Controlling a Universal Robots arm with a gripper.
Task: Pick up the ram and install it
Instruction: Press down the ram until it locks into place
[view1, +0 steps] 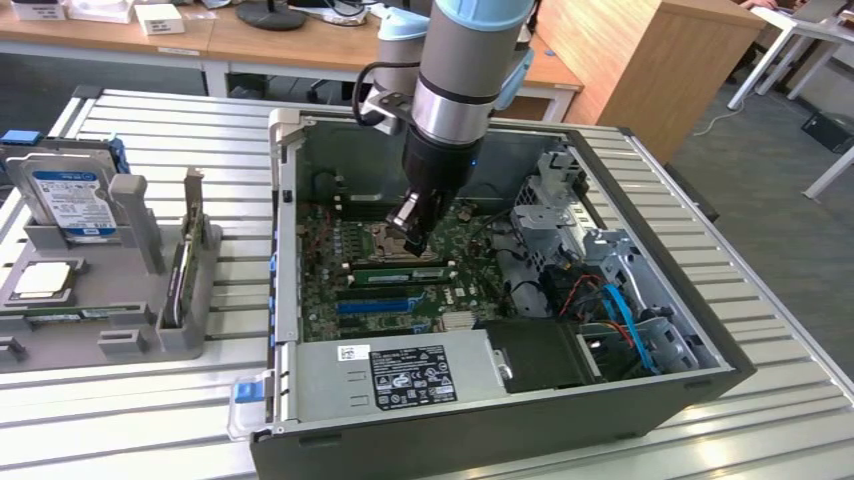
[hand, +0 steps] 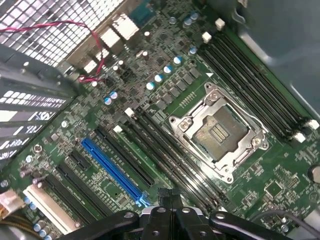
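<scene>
The ram (view1: 400, 270), a long green stick, sits along a slot on the motherboard (view1: 467, 245) just in front of the CPU socket (view1: 390, 236), inside the open computer case (view1: 287, 200). My gripper (view1: 414, 244) reaches down into the case, its tip right over the middle of the stick; whether they touch I cannot tell. In the wrist view my gripper (hand: 170, 200) is shut, its dark fingers together with nothing between them, over the long black slots (hand: 165, 155) beside the CPU socket (hand: 220, 132). The blue connector slot (hand: 112, 172) lies a little further off.
A power supply (view1: 400, 370) fills the case's near side, with a drive cage (view1: 561, 200) and blue cables (view1: 627, 320) at the exterior view's right. A grey fixture (view1: 147, 330) at the exterior view's left holds a hard drive (view1: 67, 200), a processor chip (view1: 40, 280) and an upright card (view1: 187, 250).
</scene>
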